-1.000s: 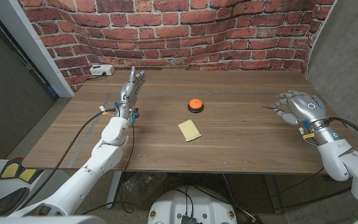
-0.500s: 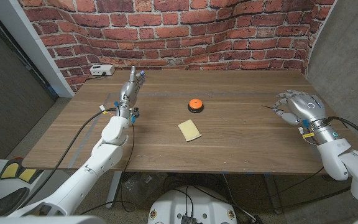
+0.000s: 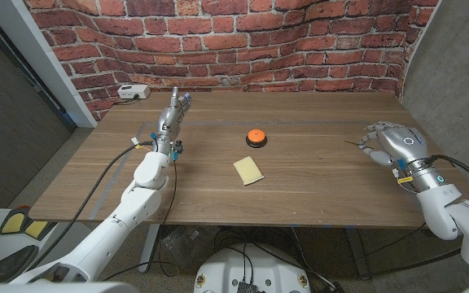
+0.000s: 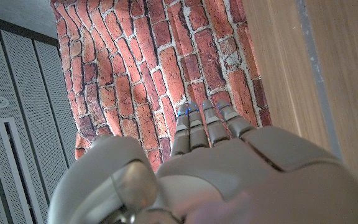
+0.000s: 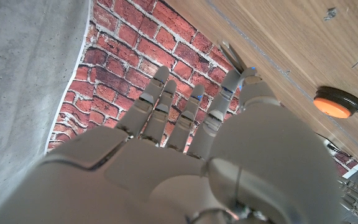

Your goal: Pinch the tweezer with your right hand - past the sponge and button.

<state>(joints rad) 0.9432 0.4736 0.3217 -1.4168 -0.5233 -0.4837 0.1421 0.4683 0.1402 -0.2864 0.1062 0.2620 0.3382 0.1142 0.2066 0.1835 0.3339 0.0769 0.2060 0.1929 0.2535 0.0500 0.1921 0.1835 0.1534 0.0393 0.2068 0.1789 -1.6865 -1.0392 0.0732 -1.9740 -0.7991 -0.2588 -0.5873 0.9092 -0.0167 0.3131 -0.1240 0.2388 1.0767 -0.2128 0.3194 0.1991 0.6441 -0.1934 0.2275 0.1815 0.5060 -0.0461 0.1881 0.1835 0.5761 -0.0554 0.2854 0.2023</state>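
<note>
To the right of the orange button [image 3: 255,136], far toward the table's [image 3: 300,195] right edge, was the tweezer [image 3: 353,143], a thin dark sliver just poking out beside the right hand [image 3: 391,145]. That hand held it above the table, pinched between thumb and fingers. A yellow sponge [image 3: 249,170] sat just nearer than the button. Well left of the button, the left hand [image 3: 169,122] stood with fingers straight and together, holding nothing. A white box [image 3: 133,92] rested by the brick wall [image 3: 243,45].
</note>
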